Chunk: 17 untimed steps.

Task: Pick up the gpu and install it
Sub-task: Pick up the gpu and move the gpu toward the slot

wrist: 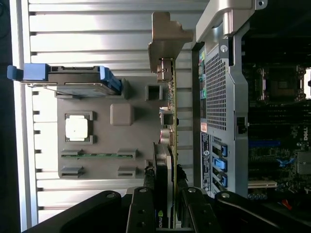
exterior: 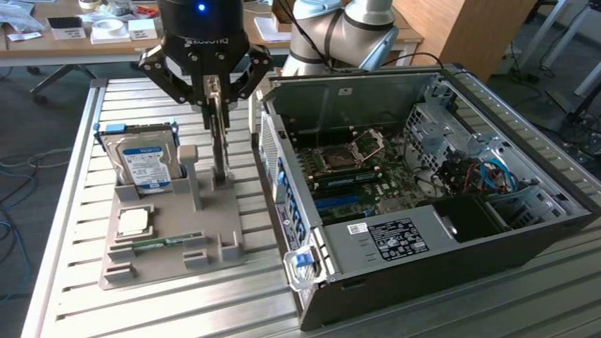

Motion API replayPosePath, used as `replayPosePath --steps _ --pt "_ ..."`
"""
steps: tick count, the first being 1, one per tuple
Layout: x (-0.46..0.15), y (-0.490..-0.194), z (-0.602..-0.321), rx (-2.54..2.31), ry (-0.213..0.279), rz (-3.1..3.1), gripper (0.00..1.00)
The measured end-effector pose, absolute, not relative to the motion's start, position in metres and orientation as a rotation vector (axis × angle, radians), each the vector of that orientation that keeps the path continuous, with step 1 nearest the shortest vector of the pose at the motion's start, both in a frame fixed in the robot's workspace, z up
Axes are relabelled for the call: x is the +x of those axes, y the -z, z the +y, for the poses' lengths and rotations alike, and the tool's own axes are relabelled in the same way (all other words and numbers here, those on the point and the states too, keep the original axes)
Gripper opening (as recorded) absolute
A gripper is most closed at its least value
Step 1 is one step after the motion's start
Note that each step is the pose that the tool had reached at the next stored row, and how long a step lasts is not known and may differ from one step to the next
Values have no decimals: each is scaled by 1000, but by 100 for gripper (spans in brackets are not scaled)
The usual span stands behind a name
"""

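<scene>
You have the hard drive (exterior: 141, 163) upright in the grey holder (exterior: 169, 271), with a processor chip (exterior: 134, 222) lying flat on it and a memory stick standing on its long edge in it. The open computer case (exterior: 423, 211) stands close on the exterior view's right. The gpu (exterior: 219, 141) hangs on edge above the holder, thin, tan-edged and dark-faced. The gripper (exterior: 214, 95) pinches its top edge, jaws half-closed around it.

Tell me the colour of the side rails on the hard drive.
Blue side rails, clearest in the wrist view.
</scene>
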State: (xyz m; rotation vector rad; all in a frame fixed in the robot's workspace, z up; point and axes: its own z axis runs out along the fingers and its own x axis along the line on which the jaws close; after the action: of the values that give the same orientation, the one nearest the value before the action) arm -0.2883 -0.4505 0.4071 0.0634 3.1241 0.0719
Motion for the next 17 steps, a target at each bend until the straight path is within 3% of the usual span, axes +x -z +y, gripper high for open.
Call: replayPosePath --steps 17 --pt "-229 -407 -451 60 -81 3124 27"
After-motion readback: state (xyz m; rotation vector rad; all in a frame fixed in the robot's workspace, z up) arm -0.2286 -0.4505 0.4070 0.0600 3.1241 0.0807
